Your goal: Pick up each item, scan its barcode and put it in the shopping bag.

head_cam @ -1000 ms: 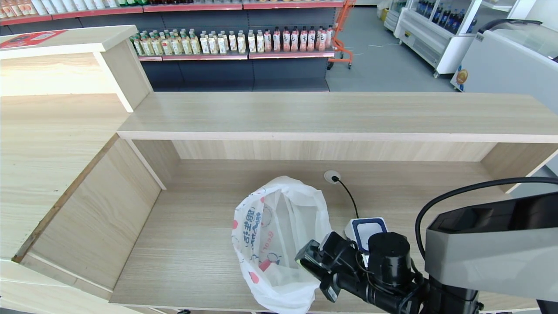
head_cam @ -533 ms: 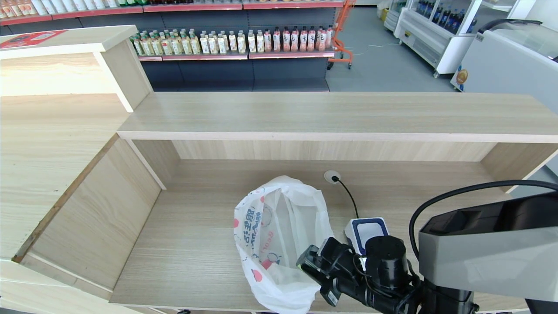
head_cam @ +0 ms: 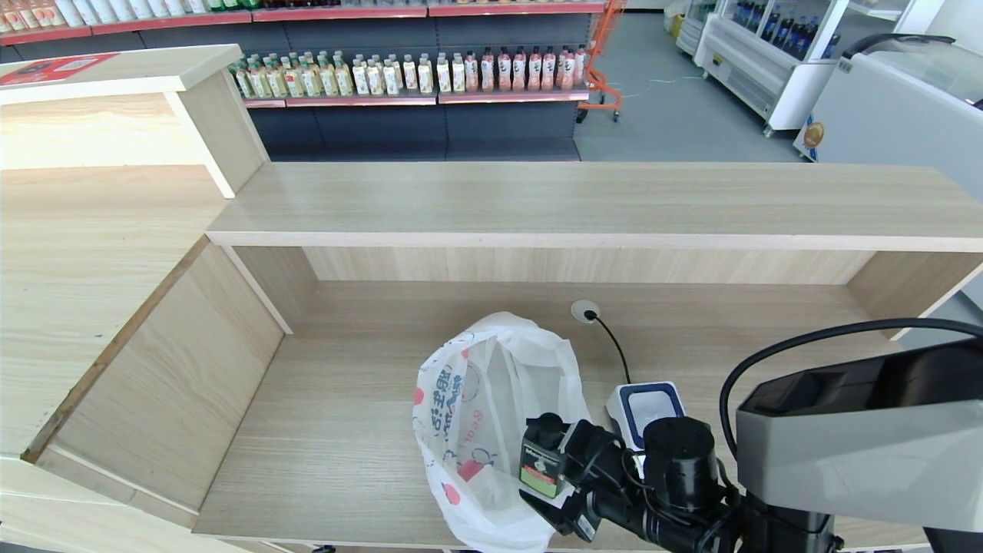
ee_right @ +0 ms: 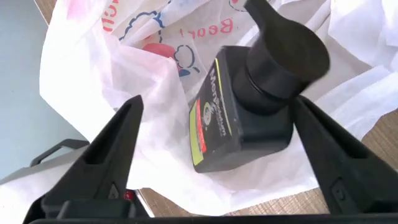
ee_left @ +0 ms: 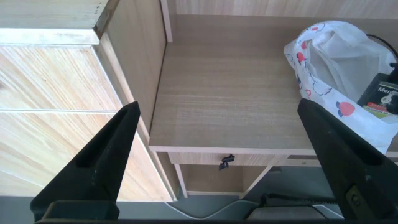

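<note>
A white printed shopping bag (head_cam: 468,399) stands open on the lower counter (head_cam: 345,430). A black bottle (head_cam: 541,461) with a black pump cap and a red-green label sits at the bag's mouth, between the fingers of my right gripper (head_cam: 553,476). In the right wrist view the bottle (ee_right: 242,118) lies over the bag's plastic (ee_right: 112,74), and the right gripper (ee_right: 221,155) is open with a gap only on the left side of it. My left gripper (ee_left: 221,155) hangs open and empty off the counter's near left corner, with the bag (ee_left: 329,56) and bottle (ee_left: 380,96) farther off.
A white and blue barcode scanner (head_cam: 649,403) stands just right of the bag, its cable running to a round socket (head_cam: 585,310) at the back. A raised shelf (head_cam: 584,200) spans the counter's far side, and a wooden side wall (head_cam: 177,369) closes the left.
The black bottle has come into sight at the right gripper's tip by the bag's mouth. The bag's rim has shifted slightly. The right arm moved a little a second ago.
</note>
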Tool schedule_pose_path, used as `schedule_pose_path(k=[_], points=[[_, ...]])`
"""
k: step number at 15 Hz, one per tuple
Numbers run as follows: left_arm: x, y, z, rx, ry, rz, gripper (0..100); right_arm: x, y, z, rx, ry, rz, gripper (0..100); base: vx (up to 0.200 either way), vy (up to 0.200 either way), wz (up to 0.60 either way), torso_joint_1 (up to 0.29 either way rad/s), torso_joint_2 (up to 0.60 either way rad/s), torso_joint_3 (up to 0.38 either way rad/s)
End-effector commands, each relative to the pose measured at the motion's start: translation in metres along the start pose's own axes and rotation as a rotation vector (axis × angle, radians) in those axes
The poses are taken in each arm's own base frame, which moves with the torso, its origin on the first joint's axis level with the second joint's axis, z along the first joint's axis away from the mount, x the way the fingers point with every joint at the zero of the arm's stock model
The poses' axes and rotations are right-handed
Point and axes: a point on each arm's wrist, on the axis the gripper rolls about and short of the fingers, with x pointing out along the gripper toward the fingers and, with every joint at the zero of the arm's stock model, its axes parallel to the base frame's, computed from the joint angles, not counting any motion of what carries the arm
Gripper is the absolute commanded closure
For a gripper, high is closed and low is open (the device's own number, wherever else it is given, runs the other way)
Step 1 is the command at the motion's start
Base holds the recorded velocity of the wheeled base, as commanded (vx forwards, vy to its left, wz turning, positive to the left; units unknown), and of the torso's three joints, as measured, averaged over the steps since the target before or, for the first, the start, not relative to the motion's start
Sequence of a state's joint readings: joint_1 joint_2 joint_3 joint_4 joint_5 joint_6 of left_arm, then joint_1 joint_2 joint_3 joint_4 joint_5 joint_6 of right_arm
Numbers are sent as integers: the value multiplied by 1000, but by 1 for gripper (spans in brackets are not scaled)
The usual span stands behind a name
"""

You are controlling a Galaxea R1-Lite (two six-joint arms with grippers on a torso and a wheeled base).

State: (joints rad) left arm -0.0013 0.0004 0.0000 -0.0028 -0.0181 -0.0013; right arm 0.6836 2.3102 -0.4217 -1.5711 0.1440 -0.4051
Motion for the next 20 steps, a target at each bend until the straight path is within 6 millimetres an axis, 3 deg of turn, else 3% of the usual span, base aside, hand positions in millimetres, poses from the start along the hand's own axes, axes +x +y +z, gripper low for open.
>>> schedule_pose_path(k=[1,8,11,13,14,16,20], points=[[0,0,0,0,-1,-1,0,0,-1,2,-1,-7,-4,0,0,0,0,0,0,0],[0,0,0,0,-1,-1,0,-20,-15,43,-22,-139,-61,0,0,0,0,0,0,0],[0,0,0,0,-1,-1,0,-46,-23,72,-27,-238,-96,0,0,0,0,0,0,0],[0,0,0,0,-1,-1,0,-89,-37,97,-18,-251,-169,0,0,0,0,0,0,0],[0,0,0,0,-1,-1,0,-102,-44,100,-8,-218,-228,0,0,0,0,0,0,0],[0,0,0,0,-1,1,0,-149,-65,103,49,-37,-469,0,0,0,0,0,0,0],[0,0,0,0,-1,-1,0,-205,-85,68,138,162,-686,0,0,0,0,0,0,0]])
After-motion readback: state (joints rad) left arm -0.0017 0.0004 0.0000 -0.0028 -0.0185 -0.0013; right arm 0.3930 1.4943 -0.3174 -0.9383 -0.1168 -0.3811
